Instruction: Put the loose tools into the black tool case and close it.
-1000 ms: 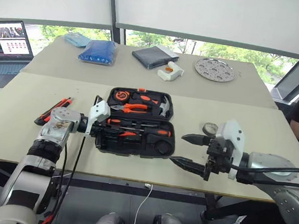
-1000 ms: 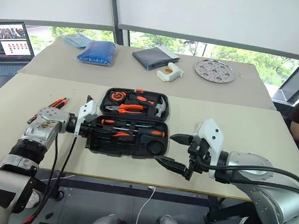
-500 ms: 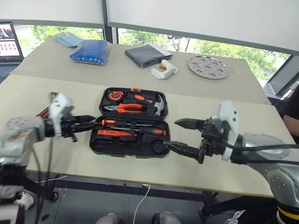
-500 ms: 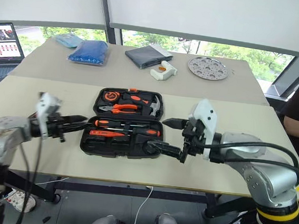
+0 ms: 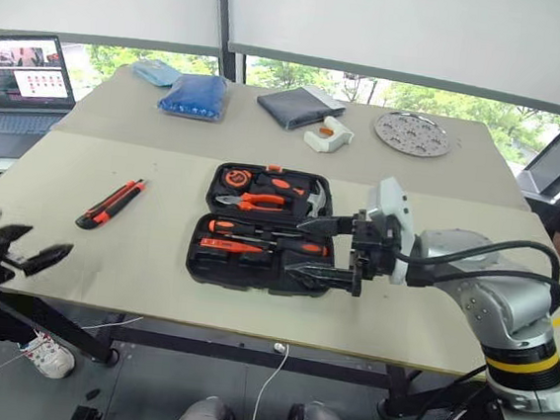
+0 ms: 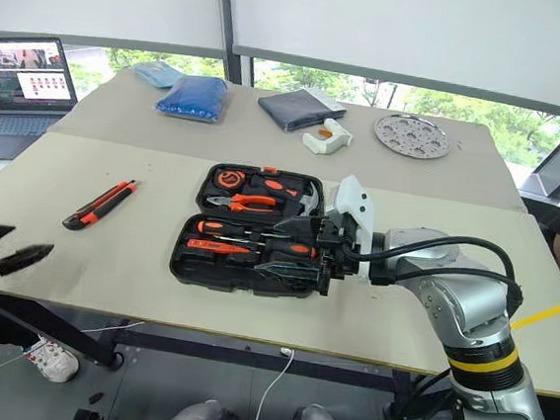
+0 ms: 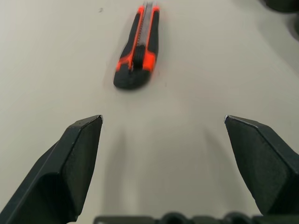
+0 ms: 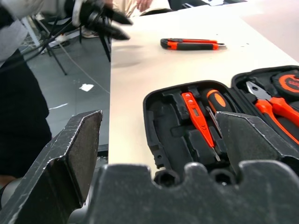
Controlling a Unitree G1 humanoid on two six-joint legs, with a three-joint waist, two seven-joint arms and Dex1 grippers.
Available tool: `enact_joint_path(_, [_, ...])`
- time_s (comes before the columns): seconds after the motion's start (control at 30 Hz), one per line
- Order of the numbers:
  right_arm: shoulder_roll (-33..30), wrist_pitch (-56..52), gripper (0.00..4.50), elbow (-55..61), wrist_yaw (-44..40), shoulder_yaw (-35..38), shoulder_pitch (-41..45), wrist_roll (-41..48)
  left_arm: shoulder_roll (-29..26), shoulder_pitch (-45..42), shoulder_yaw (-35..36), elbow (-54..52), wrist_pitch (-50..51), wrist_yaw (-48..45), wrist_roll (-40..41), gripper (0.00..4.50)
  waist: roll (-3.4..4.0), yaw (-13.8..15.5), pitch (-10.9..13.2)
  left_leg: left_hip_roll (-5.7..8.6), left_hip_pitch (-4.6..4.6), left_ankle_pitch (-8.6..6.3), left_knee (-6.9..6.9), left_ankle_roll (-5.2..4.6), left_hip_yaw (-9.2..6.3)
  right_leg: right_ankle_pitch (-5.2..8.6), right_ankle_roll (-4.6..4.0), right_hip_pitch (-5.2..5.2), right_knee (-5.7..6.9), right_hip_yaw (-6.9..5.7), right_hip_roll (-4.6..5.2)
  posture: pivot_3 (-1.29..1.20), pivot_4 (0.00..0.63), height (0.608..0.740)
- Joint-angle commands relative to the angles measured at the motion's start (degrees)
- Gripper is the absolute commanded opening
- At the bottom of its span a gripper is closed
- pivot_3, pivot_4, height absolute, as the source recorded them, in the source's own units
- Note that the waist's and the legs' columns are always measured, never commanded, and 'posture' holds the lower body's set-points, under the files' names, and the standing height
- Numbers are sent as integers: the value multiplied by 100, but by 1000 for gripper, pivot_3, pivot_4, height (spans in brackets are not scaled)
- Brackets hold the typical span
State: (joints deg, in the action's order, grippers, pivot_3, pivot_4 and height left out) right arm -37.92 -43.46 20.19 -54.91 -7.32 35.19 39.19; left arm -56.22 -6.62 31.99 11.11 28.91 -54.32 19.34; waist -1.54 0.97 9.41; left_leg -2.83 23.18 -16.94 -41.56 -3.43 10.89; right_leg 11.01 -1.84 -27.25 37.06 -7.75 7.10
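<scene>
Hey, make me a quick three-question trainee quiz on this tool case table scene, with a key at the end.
1. True or false: the black moulded plastic tool case lies open.
2. Which tool is on the beige table outside the case: A) the orange-and-black utility knife, B) a hammer, C) pliers?
3. Fill in: the fingers of the left gripper and the right gripper are spread ____.

Key: 1 true; 2 A; 3 open.
</scene>
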Motion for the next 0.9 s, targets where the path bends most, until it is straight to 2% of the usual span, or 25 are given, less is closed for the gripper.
enact_joint_path(0.03, [-16,89,4500,209,16,175,-18,9,-375,-1004,-874,1163,-476,-236,-460,4486,0,-23,0,2,2,0,3,0,1,-2,-1,1,2,-6,-2,0,150,718])
enact_joint_path(0.17, [-29,33,4500,451,160,273,-204,34,-384,-2530,-2062,2896,-1299,-301,-1349,4486,-2,-49,-1,3,2,6,15,3,22,-21,-42,0,0,-19,-49,0,150,718])
enact_joint_path(0.33, [-94,-88,4500,835,439,476,-510,129,-97,-4009,-2827,4742,-1828,-175,-2010,4486,-5,-156,-1,0,5,27,17,-32,28,-12,-42,-2,-1,-21,-69,0,150,718])
enact_joint_path(0.5, [-252,-179,4500,1210,616,678,-878,222,201,-4671,-3258,5701,-1858,-24,-2457,4486,-7,-216,-1,1,3,31,20,-41,27,14,-5,-2,-1,-14,-68,0,150,718])
enact_joint_path(0.6, [-334,-266,4500,1390,768,870,-1026,289,348,-4856,-3317,6014,-1512,-150,-2519,4486,-8,-206,-1,-1,0,32,15,-42,24,17,1,-2,4,-11,-68,0,150,718])
enact_joint_path(0.63, [-356,-288,4500,1417,801,927,-1050,310,368,-4895,-3312,6077,-1424,-172,-2518,3959,-8,-198,-1,-1,-2,32,14,-42,24,17,1,-2,6,-6,-66,0,150,718])
enact_joint_path(0.7, [-395,-323,4500,1440,862,999,-1070,365,372,-4933,-3297,6135,-1398,-203,-2515,3438,-8,-193,-1,-2,-3,32,10,-42,24,18,2,0,6,-1,-66,0,150,718])
enact_joint_path(0.8, [-458,-362,4500,1487,925,1086,-1112,420,350,-4985,-3206,6143,-1373,-305,-2429,2305,-8,-202,-1,-5,-4,31,2,-44,23,18,2,0,8,7,-66,0,150,718])
enact_joint_path(0.87, [-495,-374,4500,1531,970,1130,-1157,439,352,-5113,-3044,6058,-1345,-601,-2227,1781,-8,-199,-1,-8,-4,31,-2,-44,22,18,2,0,11,9,-66,0,150,718])
enact_joint_path(0.9, [-510,-381,4500,1556,996,1154,-1185,455,367,-5199,-2963,5939,-1348,-892,-2095,1746,-9,-193,-1,-9,-3,31,-6,-44,21,18,2,-1,13,9,-67,0,150,718])
